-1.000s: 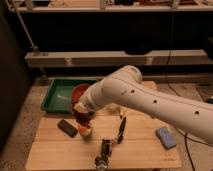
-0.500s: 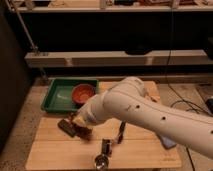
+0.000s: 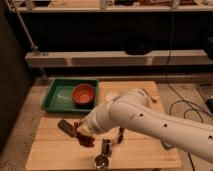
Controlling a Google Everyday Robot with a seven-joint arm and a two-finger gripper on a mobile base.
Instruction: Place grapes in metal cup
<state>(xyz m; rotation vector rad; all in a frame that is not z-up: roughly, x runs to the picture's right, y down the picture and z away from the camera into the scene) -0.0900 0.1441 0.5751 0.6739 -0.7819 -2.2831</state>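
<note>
Tool (image 3: pixel 81 132) at the end of the white arm (image 3: pixel 145 125), over the left-centre of the wooden desk (image 3: pixel 52 150), clenched on the grapes (image 3: pixel 86 140). At the desk's front edge, nearest the viewer, stands the metal cup (image 3: pixel 101 161): small, round and silvery, apart from the bunch, to its right and in front of it. The grapes form a compact cluster of small dark reddish-purple berries at the tool's tip; whether the cluster touches the desk cannot be told. A flat dark block (image 3: pixel 65 126) lies just to the left of the tool, and a slender dark object (image 3: pixel 120 135) lies on its other side, partly hidden by the arm. Farther back, at the desk's left rear, a green tray (image 3: pixel 50 97) holds an orange-red bowl (image 3: pixel 83 94). Behind the desk runs a long pale shelf (image 3: pixel 125 57).
</note>
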